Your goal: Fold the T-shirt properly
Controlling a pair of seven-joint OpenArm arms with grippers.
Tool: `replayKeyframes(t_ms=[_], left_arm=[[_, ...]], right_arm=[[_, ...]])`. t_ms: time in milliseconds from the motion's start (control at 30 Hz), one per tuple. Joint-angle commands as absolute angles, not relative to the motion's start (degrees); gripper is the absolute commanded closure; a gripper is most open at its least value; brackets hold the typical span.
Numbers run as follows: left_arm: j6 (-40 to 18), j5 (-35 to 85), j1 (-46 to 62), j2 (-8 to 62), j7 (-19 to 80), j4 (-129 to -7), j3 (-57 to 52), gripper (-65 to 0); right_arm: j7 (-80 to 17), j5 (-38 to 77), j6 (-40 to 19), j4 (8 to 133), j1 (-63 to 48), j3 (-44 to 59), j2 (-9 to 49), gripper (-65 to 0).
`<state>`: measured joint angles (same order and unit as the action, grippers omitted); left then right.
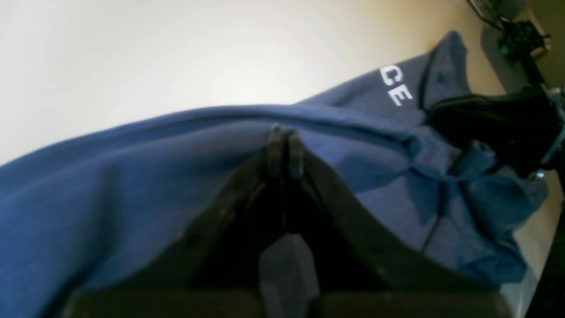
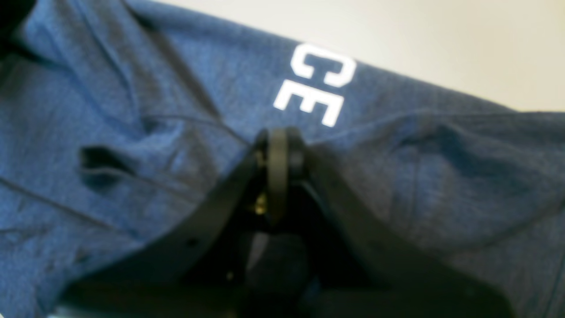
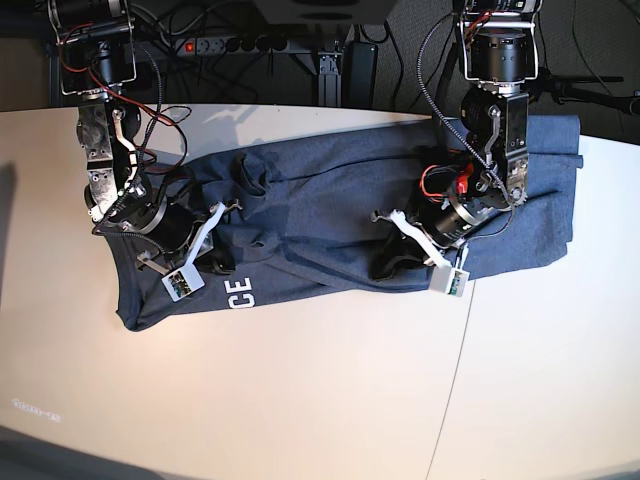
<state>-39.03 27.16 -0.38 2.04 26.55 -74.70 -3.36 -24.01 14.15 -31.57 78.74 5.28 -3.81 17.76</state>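
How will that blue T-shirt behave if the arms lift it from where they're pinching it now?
The T-shirt will probably sag and drape: it already lies in soft wrinkles and bunches by the right gripper. It looks light, thin fabric. Between the right and the left gripper, both shut on cloth, the middle would likely droop, and the white lettering could fold under.

A lab: power strip [image 3: 235, 43] and cables [image 3: 180, 15] behind the table [image 3: 330, 400].

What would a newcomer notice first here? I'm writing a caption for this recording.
A big blue T-shirt lies rumpled across the pale table, with white letters showing near its front edge. Two black claws press on it, both shut: the right claw by the letters, the left claw further along the cloth.
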Motion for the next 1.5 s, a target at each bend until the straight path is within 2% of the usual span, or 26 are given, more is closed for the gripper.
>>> replayKeyframes(t_ms=[0,267,400,733,800,867,1167,1467], left_arm=[[-40.0,27.2,-1.3,1.4,24.9,-75.6,-2.9,0.0],[-39.7,21.2,-1.3,-3.4,23.0,-75.6,1.5,0.0],[-33.1,16.3,-2.0,-4.0,20.8,-75.6,2.3,0.0],[-31.8,13.3,-7.5,-3.9,23.5,-75.6,2.2,0.0],[-29.6,11.3,-7.4,-3.9,23.6,-75.6,2.2,0.0],[-27.4,10.7,-7.3,-3.7,24.3,-75.5,2.2,0.0],[-27.2,10.5,-3.2,2.1,24.5,-75.4,2.3,0.0],[-27.0,10.5,1.6,3.1,24.0,-75.4,2.1,0.0]], right_arm=[[-22.5,15.0,-31.7,79.5,6.3,-3.4,18.2,0.0],[-22.5,15.0,-31.7,79.5,6.3,-3.4,18.2,0.0],[-22.5,15.0,-31.7,79.5,6.3,-3.4,18.2,0.0],[-22.6,15.0,-31.7,79.5,6.3,-3.4,18.3,0.0],[-22.7,15.0,-31.8,79.5,6.3,-3.4,18.3,0.0],[-22.7,15.0,-31.7,79.5,6.3,-3.4,18.2,0.0],[-22.7,15.0,-31.7,79.5,6.3,-3.4,18.3,0.0],[-22.7,14.6,-31.7,79.5,6.3,-3.4,18.3,0.0]])
